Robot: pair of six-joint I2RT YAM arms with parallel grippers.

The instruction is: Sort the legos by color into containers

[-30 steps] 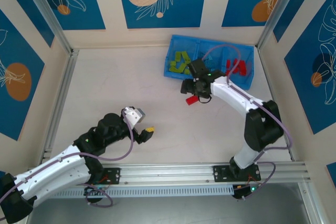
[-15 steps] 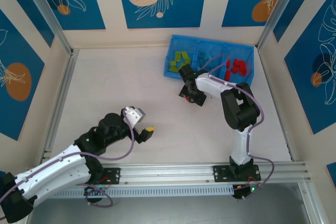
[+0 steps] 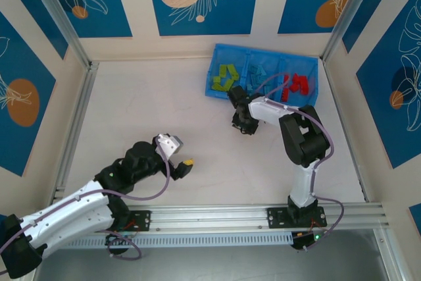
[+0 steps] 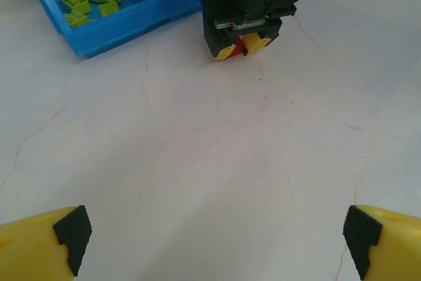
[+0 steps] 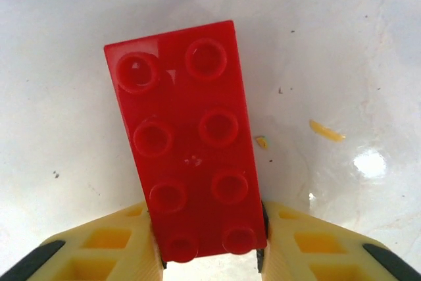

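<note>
Notes:
- We saw right gripper [image 3: 245,123] just in front of blue tray [image 3: 211,70], near its green end.
- It pinched red brick [image 5: 187,143] by one short end. Brick's long side pointed straight away from gripper, studs up, over table [image 3: 151,110].
- Red pile [image 3: 295,85] lay in tray's right part. We think brick must go up and across.
- Left gripper [image 3: 184,166] sat far from tray, spread wide, holding nothing. Right arm was nearer.
- Right wrist view showed pinch and studs up close. Top view showed way to red pile.
</note>
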